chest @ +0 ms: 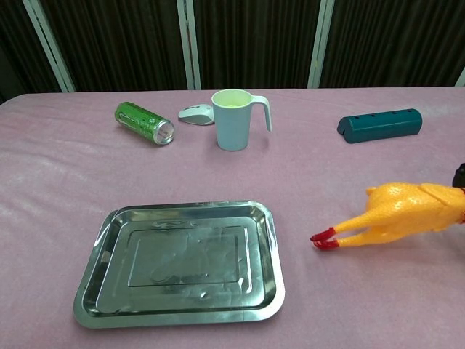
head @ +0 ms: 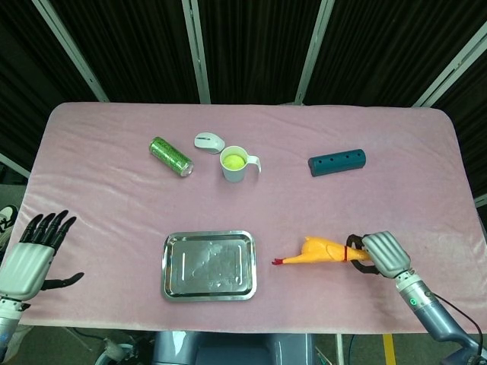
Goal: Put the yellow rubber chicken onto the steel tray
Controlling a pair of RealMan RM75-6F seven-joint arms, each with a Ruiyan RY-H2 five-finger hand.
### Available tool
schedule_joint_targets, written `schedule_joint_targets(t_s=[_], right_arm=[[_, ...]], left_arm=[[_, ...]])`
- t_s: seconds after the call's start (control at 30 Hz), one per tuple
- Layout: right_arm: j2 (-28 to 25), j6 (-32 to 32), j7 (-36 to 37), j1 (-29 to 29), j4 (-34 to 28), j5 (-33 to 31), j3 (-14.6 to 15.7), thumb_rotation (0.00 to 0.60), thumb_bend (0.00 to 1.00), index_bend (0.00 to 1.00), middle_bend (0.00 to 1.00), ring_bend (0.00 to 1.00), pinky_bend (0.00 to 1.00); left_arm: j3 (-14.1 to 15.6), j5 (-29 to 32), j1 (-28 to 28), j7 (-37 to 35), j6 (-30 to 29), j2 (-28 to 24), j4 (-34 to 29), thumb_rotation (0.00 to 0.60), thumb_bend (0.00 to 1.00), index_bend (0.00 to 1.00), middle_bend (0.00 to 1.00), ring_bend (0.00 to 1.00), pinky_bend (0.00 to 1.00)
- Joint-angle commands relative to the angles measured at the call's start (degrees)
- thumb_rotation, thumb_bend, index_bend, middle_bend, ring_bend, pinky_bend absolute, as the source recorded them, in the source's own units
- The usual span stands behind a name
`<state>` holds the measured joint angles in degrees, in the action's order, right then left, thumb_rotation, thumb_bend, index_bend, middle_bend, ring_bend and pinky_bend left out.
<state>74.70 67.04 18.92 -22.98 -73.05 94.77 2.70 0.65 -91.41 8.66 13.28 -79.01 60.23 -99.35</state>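
Right hand (head: 378, 255), lower right of the head view, grips the chicken (head: 323, 252) by its head end, feet pointing at the tray (head: 208, 265) (lower centre). We judge it light, soft and floppy. Left hand (head: 32, 258) hangs spread, holding nothing.

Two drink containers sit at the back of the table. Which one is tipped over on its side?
The green can, left of the white computer mouse. It lies on its side, while the pale cup with a handle stands upright.
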Motion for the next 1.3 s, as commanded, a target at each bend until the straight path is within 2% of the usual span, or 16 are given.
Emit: schedule_joint_targets(t_s=[0.03,0.23,0.4,0.57,0.7,0.8,1.03,1.2,1.3], right_arm=[[-2.14,-0.74,6.35,-1.33,-2.41,0.86,0.65,0.600,0.68,0.96,0.76,0.69,0.82],[-4.53,-1.10,15.99,-3.04,-4.72,2.25,1.49,0.600,0.68,0.99,0.78,0.71,0.84],[-5.22,-0.12,20.51,-4.06,-6.40,3.41,1.50,0.600,0.69,0.99,0.78,0.71,0.85],[-4.56,-1.00,19.76,-6.11,-9.59,3.39,0.11,0.600,0.69,0.99,0.78,0.71,0.85],[-3.46,-3.89,16.79,-7.91,-11.83,1.81,-1.01,0.600,0.70,0.99,0.78,0.71,0.85],[-2.17,-5.97,14.69,-9.00,-13.06,0.05,-1.95,0.600,0.71,0.99,0.78,0.71,0.85],[0.45,-10.18,9.56,-11.38,-14.71,-4.19,-4.29,0.600,0.72,0.99,0.78,0.71,0.85],[1.56,-11.53,6.80,-12.57,-15.67,-6.23,-5.71,0.600,0.73,0.99,0.78,0.71,0.85],[2.31,-11.74,4.36,-13.03,-16.35,-7.60,-6.67,0.600,0.74,0.99,0.78,0.71,0.85]], left_arm=[[0.21,-1.47,1.73,0.60,1.86,0.57,-0.62,0.600,0.00,0.00,0.00,0.00,0.00],[0.44,-3.99,4.97,1.51,5.58,2.85,-0.84,0.600,0.00,0.00,0.00,0.00,0.00],[-0.32,-6.53,8.33,-3.33,7.47,3.90,-2.57,0.600,0.00,0.00,0.00,0.00,0.01],[-1.97,-8.86,13.41,-3.34,11.78,5.07,-6.28,0.600,0.01,0.01,0.01,0.00,0.09],[-4.15,-8.06,16.95,-0.79,15.13,6.45,-9.87,0.600,0.08,0.04,0.05,0.03,0.17],[-5.91,-5.74,18.74,4.09,17.30,8.04,-11.56,0.600,0.11,0.05,0.08,0.06,0.20],[-9.95,4.26,22.57,14.44,21.55,12.16,-15.20,0.600,0.11,0.11,0.14,0.14,0.29],[-12.21,12.64,24.70,22.42,21.78,14.95,-17.05,0.600,0.23,0.18,0.20,0.19,0.33],[-13.81,19.81,26.92,28.43,21.47,16.99,-17.32,0.600,0.25,0.19,0.21,0.20,0.34]])
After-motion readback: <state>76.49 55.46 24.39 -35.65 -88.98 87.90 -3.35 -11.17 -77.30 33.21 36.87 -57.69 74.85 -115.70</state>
